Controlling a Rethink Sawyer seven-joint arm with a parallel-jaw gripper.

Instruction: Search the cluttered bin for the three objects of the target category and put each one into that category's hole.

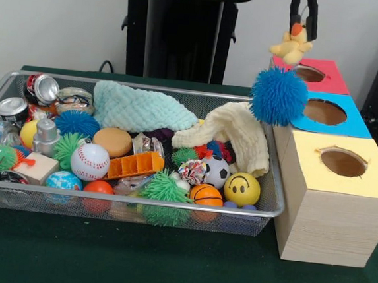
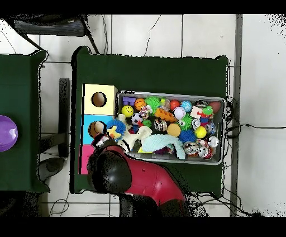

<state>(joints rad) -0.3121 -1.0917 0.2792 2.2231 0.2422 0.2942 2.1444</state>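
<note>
1. The gripper [image 1: 301, 24] hangs over the bin's right edge, its fingers pinched on the yellow duck [image 1: 292, 46], which is lifted clear of the bin [image 1: 270, 208].
2. The duck hangs beside the blue-bordered hole, in the middle of the row of three boxes.
3. A blue spiky ball [image 1: 279, 96] sits just below the duck, over the bin's right edge beside the blue-bordered hole [image 1: 324, 112].
4. A cream cloth [image 1: 233, 133] lies in the bin.
</note>
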